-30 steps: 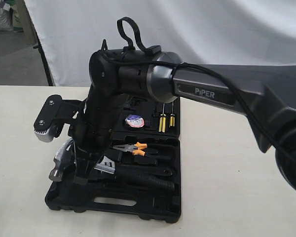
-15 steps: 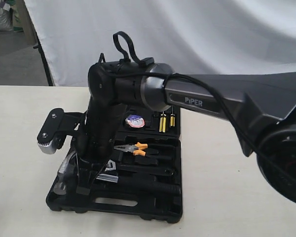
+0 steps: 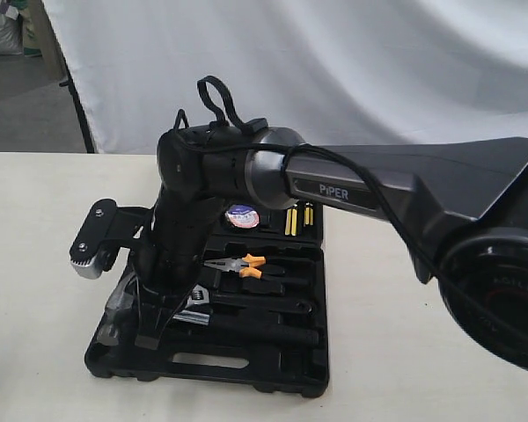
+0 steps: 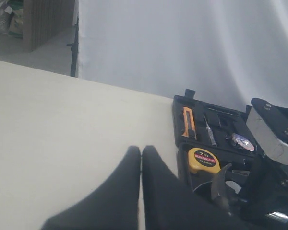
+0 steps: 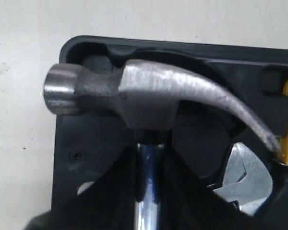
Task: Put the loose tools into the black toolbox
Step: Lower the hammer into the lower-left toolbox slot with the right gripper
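1. "PiPER" was read in pale letters on a dark panel along the right arm [image 3: 345, 189], in the exterior view.
2. "2m" was found printed in pale characters on the dark label of the yellow tape measure [image 4: 204, 160] lying in the black toolbox [image 4: 176, 124]. The smaller print on the red band beneath could not be made out.
3. A round blue-and-white label [image 3: 240, 214] was seen in the same toolbox, with lettering too small to be read.
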Controlling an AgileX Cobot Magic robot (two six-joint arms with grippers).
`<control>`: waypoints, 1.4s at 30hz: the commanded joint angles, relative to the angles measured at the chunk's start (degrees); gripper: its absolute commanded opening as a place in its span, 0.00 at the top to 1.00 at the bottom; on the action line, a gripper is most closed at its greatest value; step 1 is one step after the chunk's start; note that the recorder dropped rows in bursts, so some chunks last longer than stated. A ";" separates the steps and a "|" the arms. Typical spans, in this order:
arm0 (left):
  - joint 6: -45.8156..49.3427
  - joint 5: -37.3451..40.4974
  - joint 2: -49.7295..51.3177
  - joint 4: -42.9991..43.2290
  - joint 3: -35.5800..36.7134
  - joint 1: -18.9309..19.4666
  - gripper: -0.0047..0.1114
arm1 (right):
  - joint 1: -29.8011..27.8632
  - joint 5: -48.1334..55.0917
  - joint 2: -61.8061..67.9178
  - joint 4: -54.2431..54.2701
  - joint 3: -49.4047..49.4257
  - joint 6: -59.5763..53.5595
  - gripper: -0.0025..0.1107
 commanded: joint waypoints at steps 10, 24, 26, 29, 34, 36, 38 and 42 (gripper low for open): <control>-0.27 -0.41 -0.18 0.25 -0.15 1.45 0.95 | -0.13 -1.22 -0.50 -0.04 -0.44 0.17 0.98; -0.27 -0.41 -0.18 0.25 -0.15 1.45 0.95 | -0.13 -1.40 -5.50 -0.25 -0.44 1.22 0.56; -0.27 -0.41 -0.18 0.25 -0.15 1.45 0.95 | -0.13 -1.68 -6.00 -0.56 -0.44 1.22 0.71; -0.27 -0.41 -0.18 0.25 -0.15 1.45 0.95 | -0.13 -2.32 -5.88 -0.52 -0.44 1.22 0.95; -0.27 -0.41 -0.18 0.25 -0.15 1.45 0.95 | -0.13 -1.82 -2.50 -0.01 -0.44 2.38 0.98; -0.27 -0.41 -0.18 0.25 -0.15 1.45 0.95 | -0.13 -0.75 0.18 -0.01 -0.44 3.44 0.98; -0.27 -0.41 -0.18 0.25 -0.15 1.45 0.95 | -0.13 0.60 4.05 -0.01 -0.44 4.92 0.98; -0.27 -0.41 -0.18 0.25 -0.15 1.45 0.95 | -0.13 4.77 9.81 -1.86 -0.44 6.51 0.98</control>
